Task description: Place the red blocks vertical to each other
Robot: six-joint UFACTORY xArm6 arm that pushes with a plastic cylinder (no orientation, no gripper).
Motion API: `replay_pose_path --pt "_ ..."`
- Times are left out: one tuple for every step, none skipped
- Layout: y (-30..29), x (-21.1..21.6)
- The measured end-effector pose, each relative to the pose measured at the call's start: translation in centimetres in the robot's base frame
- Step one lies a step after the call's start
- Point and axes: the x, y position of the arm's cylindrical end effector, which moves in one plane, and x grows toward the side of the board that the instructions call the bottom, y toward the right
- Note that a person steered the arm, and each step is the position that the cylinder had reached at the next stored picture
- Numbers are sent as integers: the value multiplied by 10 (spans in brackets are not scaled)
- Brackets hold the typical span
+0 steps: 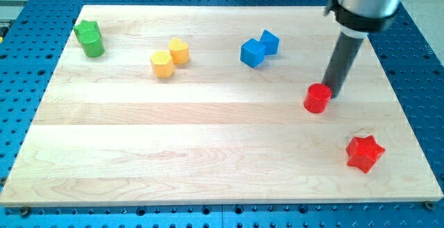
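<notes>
A red cylinder block [317, 98] lies right of the board's middle. A red star block [364, 153] lies below it and to its right, near the board's lower right corner. My tip [332, 89] is down at the cylinder's upper right edge, touching it or nearly so. The dark rod rises from there to the view's top right.
Two blue blocks [259, 48] touch each other at the upper middle. Two yellow blocks [170, 57] touch at the upper left of middle. Two green blocks [89, 38] stand together near the top left corner. The wooden board [208, 152] lies on a blue perforated table.
</notes>
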Motion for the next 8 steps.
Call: replay_pose_path --pt "-42 -20" --pt "-64 -5" --pt "1 6" --pt "-4 2" --pt "-11 -19" --pt "-38 5" --pt "-4 12" --pt "5 7"
